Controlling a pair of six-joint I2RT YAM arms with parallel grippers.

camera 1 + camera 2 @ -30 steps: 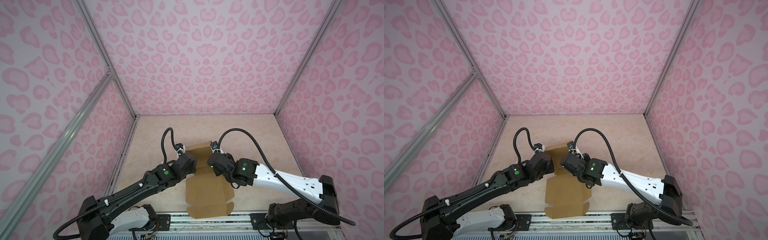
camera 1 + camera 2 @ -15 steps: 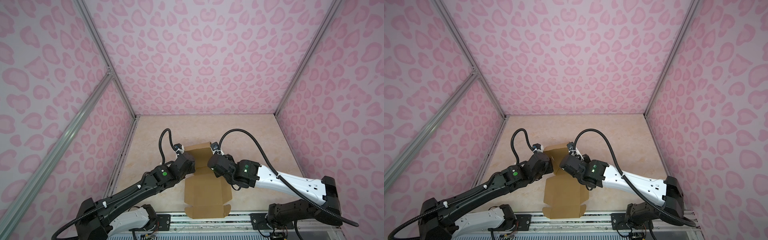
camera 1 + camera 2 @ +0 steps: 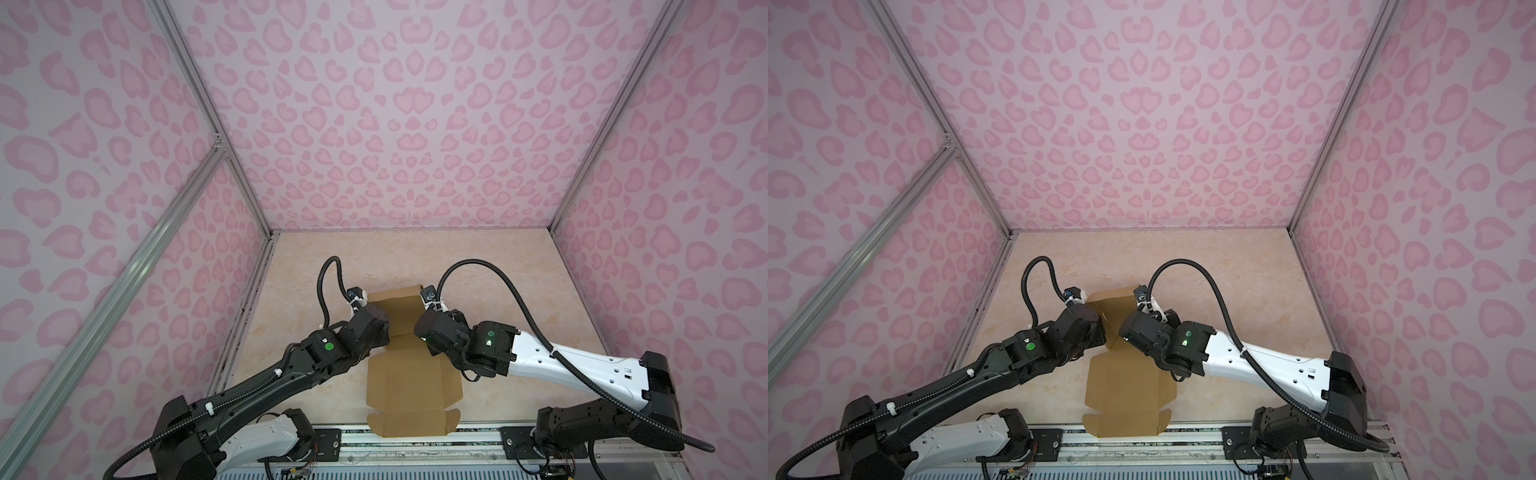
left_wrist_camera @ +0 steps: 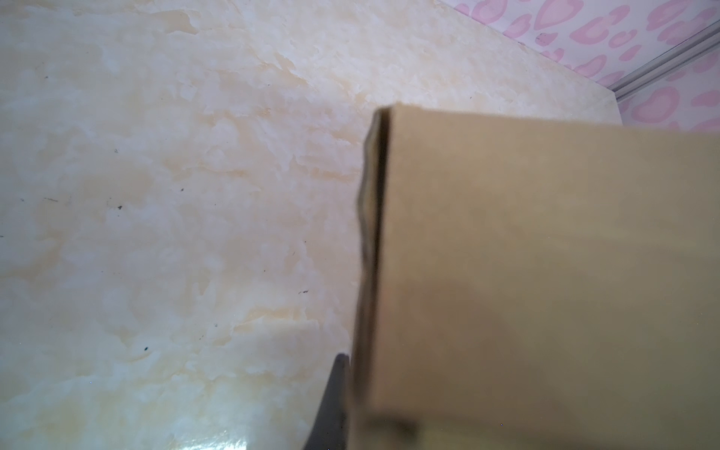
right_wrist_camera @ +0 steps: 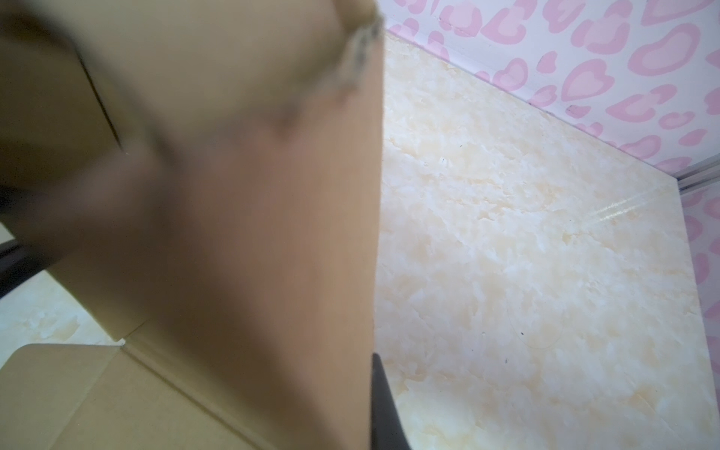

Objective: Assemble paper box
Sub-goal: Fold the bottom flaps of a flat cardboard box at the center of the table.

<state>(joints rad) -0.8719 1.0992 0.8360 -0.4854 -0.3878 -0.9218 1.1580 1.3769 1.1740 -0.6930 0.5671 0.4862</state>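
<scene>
My left gripper [image 3: 376, 329] and right gripper [image 3: 427, 332] each clamp a raised side wall of the paper box [image 3: 411, 386], its long axis running outward between them.

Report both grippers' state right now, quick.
Left gripper: closed, clamped on an upturned side panel of the paper box.
Right gripper: closed, clamped on the paper box's opposite upturned panel.

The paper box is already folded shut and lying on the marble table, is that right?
No, it isn't folded shut: the paper box is still open, its near panels spread flat, lying on the marble table. Both top views show it.
</scene>
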